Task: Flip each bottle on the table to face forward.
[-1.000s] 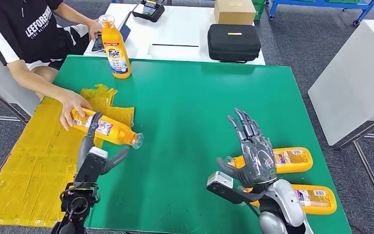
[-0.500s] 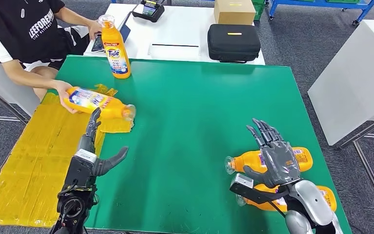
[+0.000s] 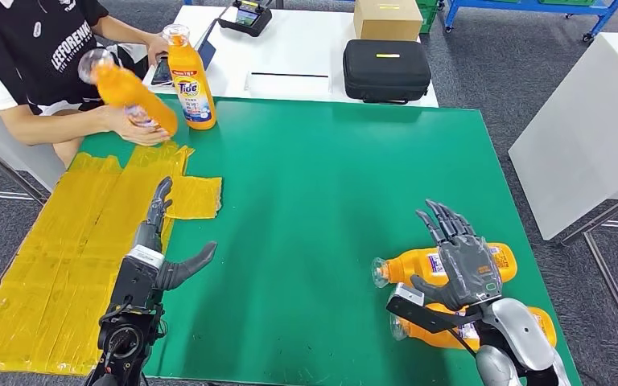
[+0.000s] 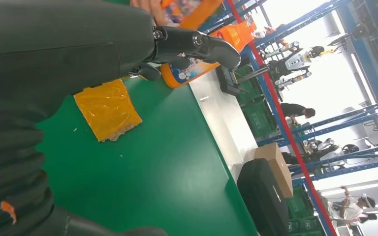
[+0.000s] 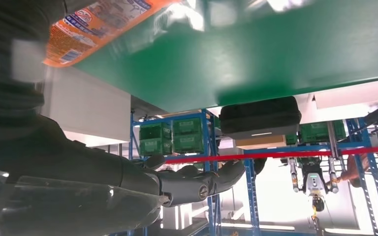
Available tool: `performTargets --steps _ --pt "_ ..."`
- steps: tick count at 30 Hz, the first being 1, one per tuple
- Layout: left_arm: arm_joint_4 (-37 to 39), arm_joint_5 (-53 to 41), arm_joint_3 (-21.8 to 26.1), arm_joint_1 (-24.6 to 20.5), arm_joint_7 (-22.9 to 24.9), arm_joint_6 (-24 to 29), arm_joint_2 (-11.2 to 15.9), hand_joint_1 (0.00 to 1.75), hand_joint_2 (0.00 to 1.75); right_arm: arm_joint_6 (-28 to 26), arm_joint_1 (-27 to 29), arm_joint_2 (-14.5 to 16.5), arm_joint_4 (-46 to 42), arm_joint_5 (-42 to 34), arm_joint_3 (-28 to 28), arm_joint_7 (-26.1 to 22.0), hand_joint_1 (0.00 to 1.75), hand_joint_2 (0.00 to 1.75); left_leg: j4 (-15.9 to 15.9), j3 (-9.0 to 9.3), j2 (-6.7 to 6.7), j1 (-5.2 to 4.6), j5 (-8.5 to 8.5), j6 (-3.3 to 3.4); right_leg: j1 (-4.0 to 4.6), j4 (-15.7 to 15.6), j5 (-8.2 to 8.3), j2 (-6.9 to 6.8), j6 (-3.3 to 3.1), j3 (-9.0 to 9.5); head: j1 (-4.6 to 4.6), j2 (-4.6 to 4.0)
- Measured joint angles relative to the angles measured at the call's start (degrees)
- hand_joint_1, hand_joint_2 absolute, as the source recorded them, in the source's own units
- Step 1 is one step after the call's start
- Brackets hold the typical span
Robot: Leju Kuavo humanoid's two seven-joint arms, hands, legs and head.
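Observation:
Two orange bottles lie on their sides at the near right of the green table [image 3: 314,169]: a farther bottle [image 3: 418,263] and a nearer bottle [image 3: 531,326]. My right hand [image 3: 463,261] hovers open over them, fingers spread, holding nothing; part of an orange bottle [image 5: 98,24] appears in the right wrist view. My left hand [image 3: 157,257] is open at the near left, over the yellow sheet's edge, with nothing in it. An upright orange Tide bottle [image 3: 190,79] stands at the far left. A person's hand lifts another orange bottle [image 3: 129,90] beside it.
A yellow sheet [image 3: 56,257] covers the table's left side. The person [image 3: 40,56] sits at the far left corner. Behind the table, a white table [image 3: 290,48] carries a black case [image 3: 386,71], a cardboard box [image 3: 388,18] and a device. A white block [image 3: 595,129] stands right.
The person picked the orange bottle off the yellow sheet and raised it toward the upright bottle. My right hand moved right and nearer, over the two lying bottles. My left hand stayed about where it was.

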Motion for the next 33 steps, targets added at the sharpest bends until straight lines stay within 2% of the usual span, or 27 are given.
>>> performTargets --steps 14,22,27,33 --pt "0.0 0.1 -0.2 0.1 0.1 0.1 0.0 0.0 1.75 1.6 0.7 0.4 3.1 1.6 -1.1 0.7 0.0 1.75 0.0 -0.01 0.0 0.0 0.0 0.0 0.0 0.0 0.0 0.0 0.0 0.0 0.0 0.0" --pt "0.0 0.3 -0.6 -0.1 0.9 0.7 0.0 0.0 1.75 1.5 -0.8 1.0 7.9 4.7 -1.3 2.1 0.0 1.75 0.0 0.0 -0.01 0.0 0.01 0.02 0.0 0.0 0.01 -0.01 0.0 0.02 0.01 0.0" --pt "0.2 0.7 -0.7 -0.1 1.0 1.1 0.0 0.0 1.75 -1.0 -1.4 1.4 11.0 8.7 -2.3 4.2 0.0 1.75 0.0 -0.01 -0.01 0.0 0.01 0.01 0.0 0.0 0.0 -0.01 0.0 0.01 0.0 0.0" --pt "1.0 0.8 -1.1 -0.2 1.0 1.4 0.0 0.0 1.75 -2.7 -2.2 1.8 15.2 10.5 -4.4 4.5 0.0 1.75 0.0 -0.01 -0.01 0.0 0.01 0.01 0.0 0.0 0.0 -0.01 0.0 0.02 0.0 0.0"
